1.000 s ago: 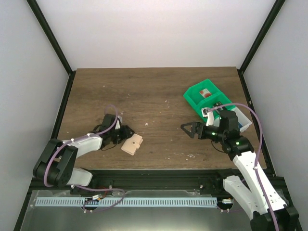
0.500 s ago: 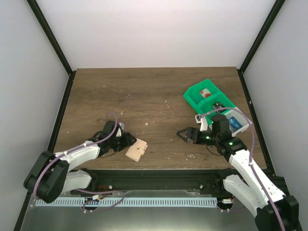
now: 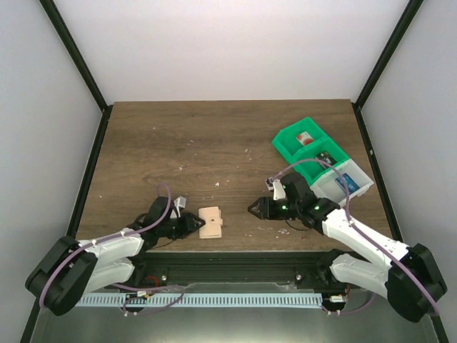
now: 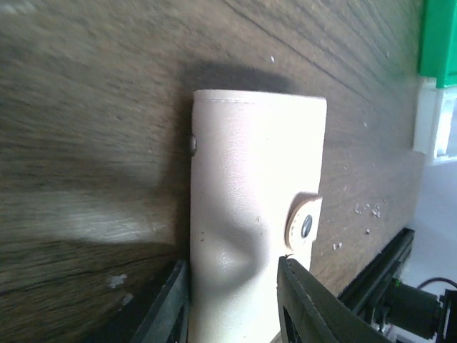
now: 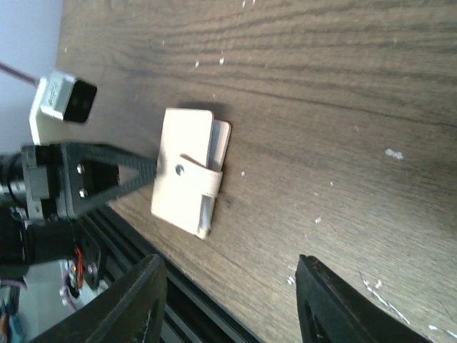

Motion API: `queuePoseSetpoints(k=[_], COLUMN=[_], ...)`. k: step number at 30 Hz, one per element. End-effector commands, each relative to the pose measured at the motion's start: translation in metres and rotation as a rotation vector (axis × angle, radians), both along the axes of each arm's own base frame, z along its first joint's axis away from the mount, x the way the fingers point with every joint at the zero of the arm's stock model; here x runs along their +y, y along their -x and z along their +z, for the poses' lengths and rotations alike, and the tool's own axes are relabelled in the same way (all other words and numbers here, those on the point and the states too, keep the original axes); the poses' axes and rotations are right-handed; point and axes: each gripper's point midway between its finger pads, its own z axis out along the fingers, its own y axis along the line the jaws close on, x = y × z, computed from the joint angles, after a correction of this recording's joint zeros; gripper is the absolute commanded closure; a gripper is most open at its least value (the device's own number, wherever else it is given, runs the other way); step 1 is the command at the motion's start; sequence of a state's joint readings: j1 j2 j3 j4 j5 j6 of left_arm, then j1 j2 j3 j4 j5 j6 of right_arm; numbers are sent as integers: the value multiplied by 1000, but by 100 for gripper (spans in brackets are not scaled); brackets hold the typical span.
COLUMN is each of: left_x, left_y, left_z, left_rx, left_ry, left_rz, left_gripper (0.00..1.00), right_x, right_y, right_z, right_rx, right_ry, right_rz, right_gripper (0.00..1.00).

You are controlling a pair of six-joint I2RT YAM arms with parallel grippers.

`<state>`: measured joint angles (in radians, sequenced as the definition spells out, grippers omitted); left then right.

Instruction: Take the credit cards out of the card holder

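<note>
While the left tool [image 3: 194, 224] had its two fingers part open at the middle of the card holder's left long edge, the holder itself was lying flat on the bench [image 3: 178, 136], close to the front edge and a bit left of the middle. From the left wrist cam you could see the black fingers [image 4: 168, 307] right by the tan sleeve. There was a soft shadow on the leather right between them, but no sign that it was pinched. The strap tab [image 4: 305, 225] with its little metal snap was folded over one long edge, and a second stud [image 4: 193, 144] sat on the opposite edge. Sleeve looked closed up. The cards were hidden in all three views, so I couldn't tell anything about them.

Right tool [image 3: 255, 208] was on the other side of the holder, near it but not touching, fingers spread apart with nothing between them. Its wrist cam looked straight at the holder and at the left tool's tips meeting it. The right arm was stretched low across the bench. Well off to the right, toward the far corner, sat the green-and-white tray [image 3: 282, 143], with some small stuff in its compartments that I couldn't make out. White specks [image 5: 391, 153] were scattered on the wood.
</note>
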<state>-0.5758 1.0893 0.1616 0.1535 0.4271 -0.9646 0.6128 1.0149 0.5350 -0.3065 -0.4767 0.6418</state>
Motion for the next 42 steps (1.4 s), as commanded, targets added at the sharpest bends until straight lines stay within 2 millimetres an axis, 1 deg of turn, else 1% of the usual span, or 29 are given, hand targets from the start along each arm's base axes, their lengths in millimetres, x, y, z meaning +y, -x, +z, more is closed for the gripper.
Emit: queuePoseSetpoints(k=[1,2,4,7,9,12,15,18,22,24,27,31,35,38,42], left_x=[-23,-26,-34,-37,-33,-19,-13,-11,-2,2,1,-5,-11,-14,-18], left_y=[0,0,2,6,5,5,4,-2,-8,-12,-16,-17,-17,-20,-26], left_z=[19,21,26,26,22,14,23,34,40,41,42,41,46,52,59], left_rx=[-1,-8,-15,3,10,34,27,-13,-18,-16,-28,-12,-16,-33,-60], left_ry=[150,150,163,196,179,166,238,251,296,310,285,301,351,369,377], left_rz=[-18,-28,-47,-47,-23,68,117,128,151,157,145,117,97,89,77], left_gripper=[65,65,66,66,66,65,63,62,62,62,62,63,66,70,81], right_x=[7,9,17,33,46,60,70,82,98,103,111,121,124,126,127], right_y=[-24,-27,-26,-24,-21,-20,-20,-19,-15,-13,-9,-3,-2,-1,-2], right_z=[21,20,15,9,5,-5,-18,-26,-38,-41,-43,-47,-54,-59,-69], right_rx=[-105,-114,-121,-131,-156,-179,-174,-175,-158,-156,-148,-145,-137,-131,-126], right_ry=[52,78,123,182,224,295,362,402,422,434,432,436,449,451,476], right_rz=[-42,-51,-44,-11,22,46,61,83,106,115,130,155,158,168,173], right_gripper=[53,55,58,61,62,64,68,69,70,70,70,70,70,70,70])
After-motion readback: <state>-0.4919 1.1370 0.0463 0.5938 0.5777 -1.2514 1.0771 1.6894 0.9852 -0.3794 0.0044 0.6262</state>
